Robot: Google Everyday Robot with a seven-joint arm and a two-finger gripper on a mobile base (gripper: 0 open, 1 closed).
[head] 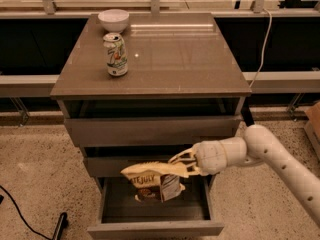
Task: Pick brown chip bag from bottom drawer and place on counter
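The brown chip bag (150, 181) hangs from my gripper (176, 166) above the open bottom drawer (155, 211). Its cream "LATE JULY" top is pinched between the fingers, and the dark brown body and white panel dangle below. My gripper reaches in from the right, in front of the middle drawer (100, 165), and is shut on the bag's top edge. The bag is clear of the drawer floor. The counter (175, 59) is the glossy grey-brown slab on top of the cabinet, well above the gripper.
A white-and-green drink can (115, 54) and a white bowl (113, 19) stand on the counter's left rear part. The top drawer (150, 129) is slightly open. A black cable (20, 214) lies on the floor at left. A rail runs behind the cabinet.
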